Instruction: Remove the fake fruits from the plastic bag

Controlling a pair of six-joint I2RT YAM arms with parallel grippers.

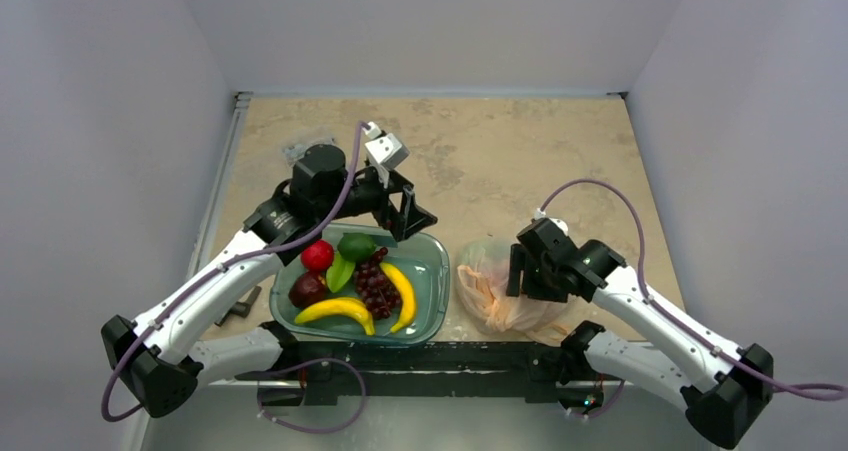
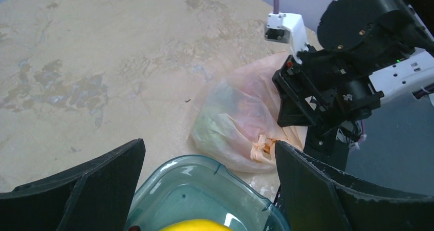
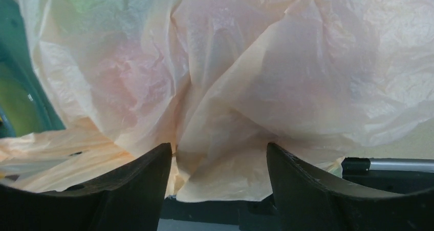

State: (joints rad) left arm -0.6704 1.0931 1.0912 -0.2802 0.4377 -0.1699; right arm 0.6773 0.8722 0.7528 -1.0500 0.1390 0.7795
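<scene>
R claw (image 3: 219, 149): its 2 fingers are spread, with a fold of the plastic bag (image 3: 307, 87) bunched between them and touching at least 1 inner face. You can't tell if the film is pinched yet. That fold is the relation that matters: the bag sits directly under and ahead of the fingertips, so any closing catches film, not fruit.

Just past the tips the bag rises as a slumped, crinkled heap on the table (image 1: 520, 161), w/ no clear long axis. The fake fruits (image 3: 84, 0) inside show only as green and pink smudges through the film, higher up and off to 1 side of the claw.

R arm is the nearer by far. Its forearm reaches in from the near edge w/ the wrist tipped down onto the bag.

Beyond the bag's side is the teal tray (image 1: 440, 271). Farther off, the L claw (image 2: 210, 143) hangs above the tray's far rim, fully spread and empty, pointing toward the bag.
</scene>
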